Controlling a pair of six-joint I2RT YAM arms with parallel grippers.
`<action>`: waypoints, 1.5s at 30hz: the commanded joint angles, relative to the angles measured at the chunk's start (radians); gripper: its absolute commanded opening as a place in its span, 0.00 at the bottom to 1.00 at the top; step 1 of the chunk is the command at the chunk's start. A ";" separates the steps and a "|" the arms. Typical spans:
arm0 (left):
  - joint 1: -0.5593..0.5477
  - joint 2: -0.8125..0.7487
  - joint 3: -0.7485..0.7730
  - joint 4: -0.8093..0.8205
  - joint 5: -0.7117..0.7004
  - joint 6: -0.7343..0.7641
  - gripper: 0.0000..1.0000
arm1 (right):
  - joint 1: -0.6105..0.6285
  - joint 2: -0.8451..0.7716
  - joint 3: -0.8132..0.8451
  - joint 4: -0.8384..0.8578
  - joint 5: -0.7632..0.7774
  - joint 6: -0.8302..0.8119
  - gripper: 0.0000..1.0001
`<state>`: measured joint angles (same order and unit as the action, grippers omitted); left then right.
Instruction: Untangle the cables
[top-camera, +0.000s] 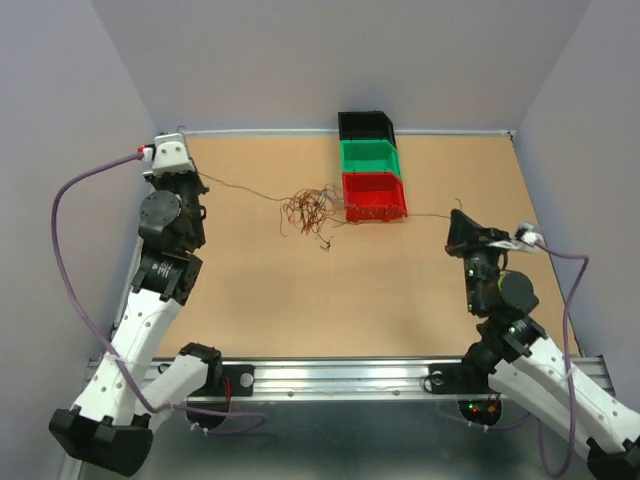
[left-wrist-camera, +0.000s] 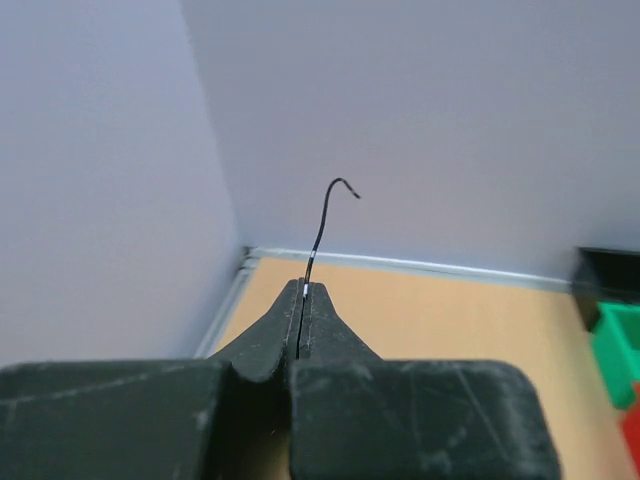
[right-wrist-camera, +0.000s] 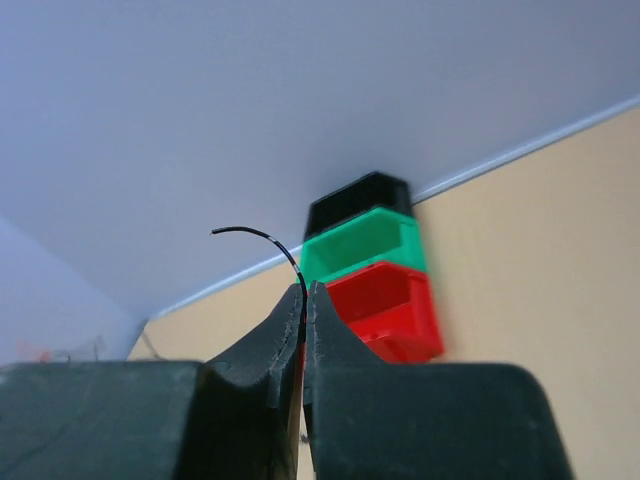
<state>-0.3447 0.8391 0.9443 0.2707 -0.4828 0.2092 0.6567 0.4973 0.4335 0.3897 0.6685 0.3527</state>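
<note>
The cables (top-camera: 312, 210) are hanging in a wiry clump over the table (top-camera: 300, 300), just left of the red bin (top-camera: 374, 197). We are pinching one dark strand's end in our left gripper (left-wrist-camera: 304, 290) and another in our right gripper (right-wrist-camera: 305, 290), both jaws pressed together on the wire.

- In the overhead view the cables (top-camera: 312, 210) form a clump too fine to tell strand from strand, or which strand runs out to which side.
- There, the left gripper's (top-camera: 197, 178) tips are too small to show their hold; the right gripper's (top-camera: 456, 215) likewise.
- The green bin (left-wrist-camera: 618, 338) is cut off by the left wrist view's right edge.
- The bins in the right wrist view are blurred, the red bin (right-wrist-camera: 385, 310) most.
</note>
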 joint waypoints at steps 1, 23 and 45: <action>0.214 0.078 0.054 0.059 0.065 -0.105 0.00 | -0.005 -0.172 -0.073 -0.072 0.290 0.052 0.01; 0.553 0.205 0.083 0.016 0.369 -0.318 0.00 | -0.005 -0.482 -0.118 -0.221 0.589 0.181 0.01; 0.701 0.201 0.014 0.154 0.980 -0.443 0.00 | -0.005 -0.444 -0.007 -0.555 0.606 0.416 0.01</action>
<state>0.3996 1.1446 0.9874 0.2726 0.2882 -0.2317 0.6552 0.0334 0.3584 -0.1635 1.3190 0.7574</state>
